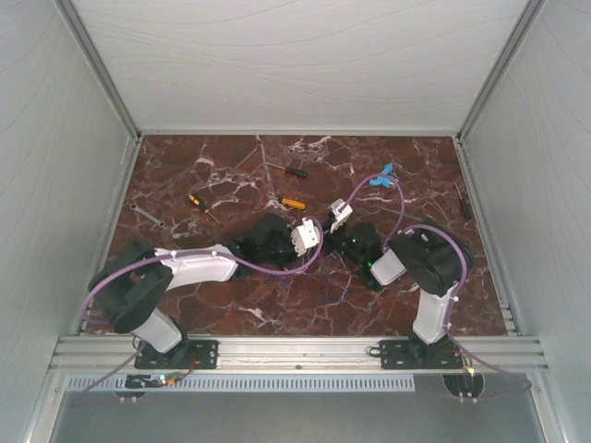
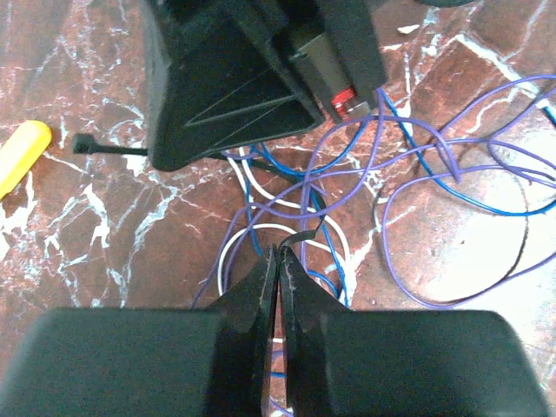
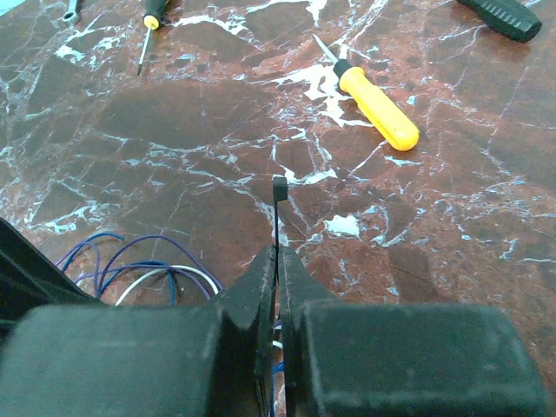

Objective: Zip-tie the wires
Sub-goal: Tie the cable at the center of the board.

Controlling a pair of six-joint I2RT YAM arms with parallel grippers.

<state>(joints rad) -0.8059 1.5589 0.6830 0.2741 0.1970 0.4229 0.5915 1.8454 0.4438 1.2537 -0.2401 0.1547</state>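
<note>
I see the R gripper (image 3: 278, 256) clamped on a black zip tie (image 3: 279, 204), head poking past its tips. L gripper (image 2: 280, 256) is pinched shut too, can't tell on what. Its tips sit over the wires (image 2: 452, 169), looped on the marble table (image 3: 174, 113) btwn both arms.

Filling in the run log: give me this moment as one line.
left claw: shut on zip tie end | right claw: shut on zip tie near head | wires: loose loops, untied
</note>
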